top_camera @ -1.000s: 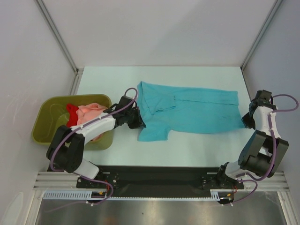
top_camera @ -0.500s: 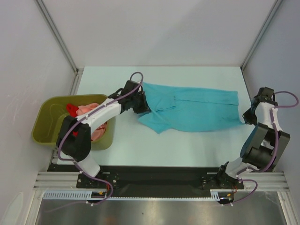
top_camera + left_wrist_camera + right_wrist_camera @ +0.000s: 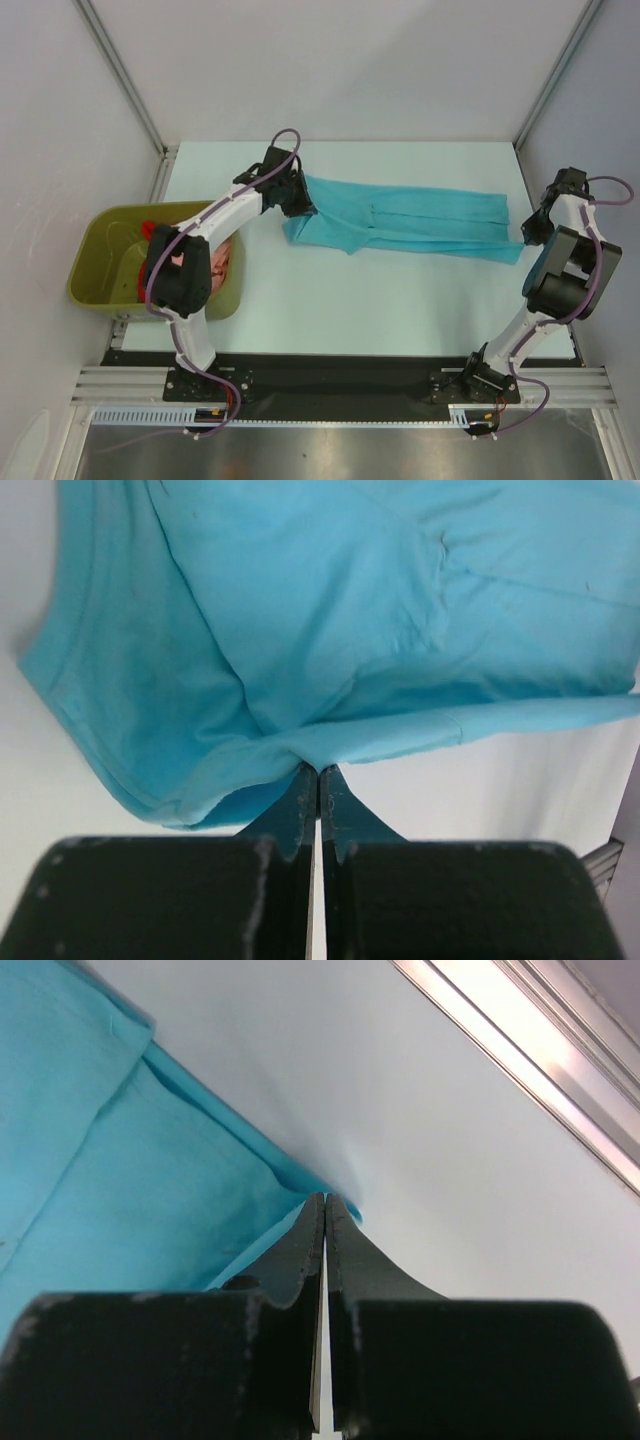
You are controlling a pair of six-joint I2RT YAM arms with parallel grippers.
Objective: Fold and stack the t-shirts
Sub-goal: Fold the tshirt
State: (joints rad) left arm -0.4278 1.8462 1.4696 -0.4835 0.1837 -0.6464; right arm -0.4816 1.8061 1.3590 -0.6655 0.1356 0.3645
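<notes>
progress: early, by my reading. one garment is mid-fold, nothing is stacked yet, and two more wait to be done.
turquoise shirt: lies across the far half of the bench as a long, narrow band running left to right, seemingly doubled over along its length, with a looser flap sagging toward the near side at its left end.
salmon-pink shirt: bunched inside the olive tub at the bench's left edge, partly hidden by the arm; unfolded.
red shirt: only a scrap shows at the tub's far side, beside the pink one; also unfolded.
left to do: finish this fold crosswise, set it down flat, then fetch, fold and stack the two from the tub.
left claw: pinched tight on the shirt's left end; the wrist view shows the fingertips closed together with a gathered ridge of turquoise cloth caught between them.
right claw: pinched tight on the shirt's right end; its wrist view shows the tips closed on a corner of the cloth, low over the bench.
left arm: stretched far forward and inward from its base, passing over the tub.
right arm: reaching forward along the right edge, the wrist turned inward toward the cloth.
tension: the band looks fairly taut between the two grips.
</notes>
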